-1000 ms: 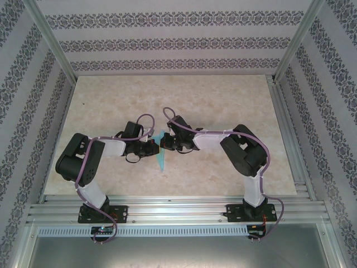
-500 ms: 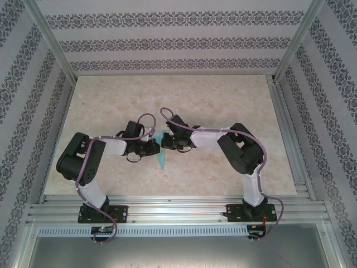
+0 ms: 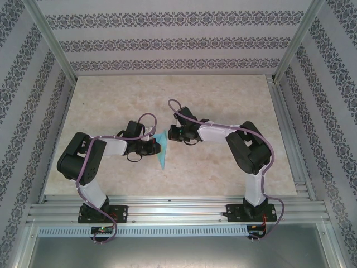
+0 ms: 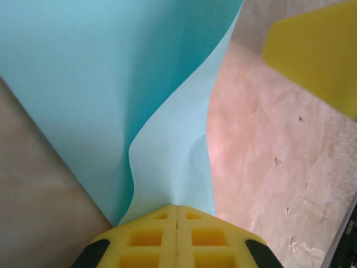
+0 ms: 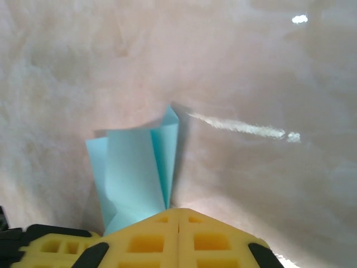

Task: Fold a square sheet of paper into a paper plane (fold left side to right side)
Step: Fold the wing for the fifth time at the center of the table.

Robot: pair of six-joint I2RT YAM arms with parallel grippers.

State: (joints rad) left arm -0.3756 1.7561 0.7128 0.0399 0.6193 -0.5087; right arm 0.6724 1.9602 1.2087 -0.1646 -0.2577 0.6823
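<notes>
Pinching the paper plane (image 4: 111, 84) at its tips, left end effector (image 4: 177, 209) should hold steady while right end effector (image 5: 178, 212), pressed together with the paper just ahead, flattens creases onto the desk (image 4: 262, 167).

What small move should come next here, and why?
Probably slide the shut right hand over the folded paper to press it flat: the left hand pinches one end, yet the layers bulge apart in the left wrist view, so the crease looks unset.

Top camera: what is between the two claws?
The folded paper plane lies between the left gripper and the right gripper, seen in the top view.
</notes>
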